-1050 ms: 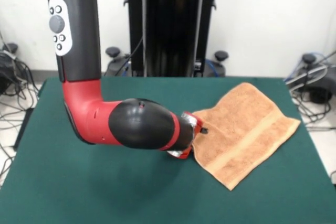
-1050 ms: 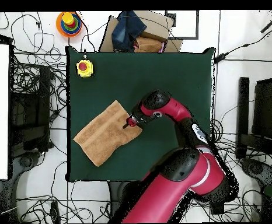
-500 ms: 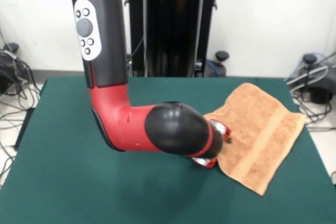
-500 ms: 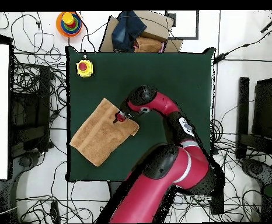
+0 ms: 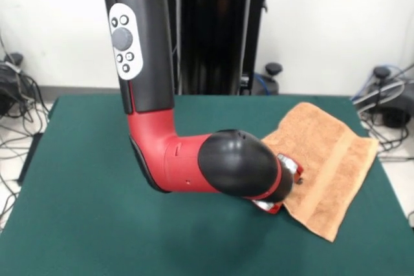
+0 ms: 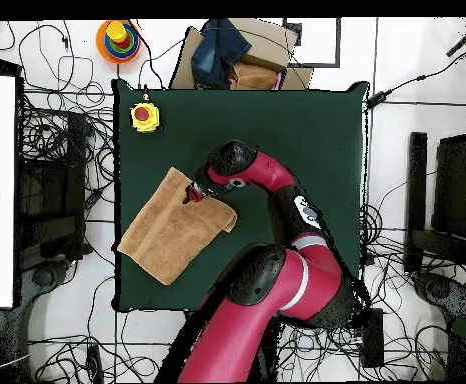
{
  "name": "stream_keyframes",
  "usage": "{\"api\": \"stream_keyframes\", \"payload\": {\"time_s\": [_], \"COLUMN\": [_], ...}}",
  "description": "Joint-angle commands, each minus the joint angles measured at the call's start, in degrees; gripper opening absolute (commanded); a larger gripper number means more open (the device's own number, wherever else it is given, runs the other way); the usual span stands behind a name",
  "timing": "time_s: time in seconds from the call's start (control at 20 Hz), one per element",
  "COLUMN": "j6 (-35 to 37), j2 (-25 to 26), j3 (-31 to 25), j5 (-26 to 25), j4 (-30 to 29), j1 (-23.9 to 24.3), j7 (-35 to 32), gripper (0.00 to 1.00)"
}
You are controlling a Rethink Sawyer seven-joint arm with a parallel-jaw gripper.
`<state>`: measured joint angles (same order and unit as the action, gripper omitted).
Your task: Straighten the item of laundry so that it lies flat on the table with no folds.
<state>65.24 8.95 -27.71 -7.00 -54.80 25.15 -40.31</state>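
Note:
The item of laundry, an orange-tan towel point(image 5: 326, 153), lies at the right side of the green table point(image 5: 77, 211), with one paler stripe band showing along it. Its far corner reaches the table's right edge. In the overhead view the towel point(image 6: 167, 230) lies askew near the table's left edge. The gripper point(image 5: 289, 182) sits low on the towel's left edge, mostly hidden behind the black and red wrist. From above, the gripper point(image 6: 192, 192) is over the towel's upper edge.
A yellow box with a red button point(image 6: 144, 116) stands on the table's point(image 6: 297, 130) upper left corner. The red arm point(image 5: 168, 153) bends low across the middle of the table. Cables cover the floor around the table.
The arm has swept sideways, rightward in the front view. The towel has shifted with it toward the table edge and now looks narrower.

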Motion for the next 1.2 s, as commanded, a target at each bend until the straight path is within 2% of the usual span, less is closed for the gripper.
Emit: {"api": "stream_keyframes", "payload": {"time_s": [0.05,0.8,1.2], "j6": [-14.58,-15.06,-14.66], "j2": [4.93,4.44,6.14], "j3": [0.68,0.48,0.0], "j5": [-1.36,-1.53,-1.79], "j4": [-3.95,-6.22,-4.55], "j1": [-1.51,-0.15,0.25], "j7": [-10.38,-8.86,-6.22], "gripper": [1.0,1.0,1.0]}}
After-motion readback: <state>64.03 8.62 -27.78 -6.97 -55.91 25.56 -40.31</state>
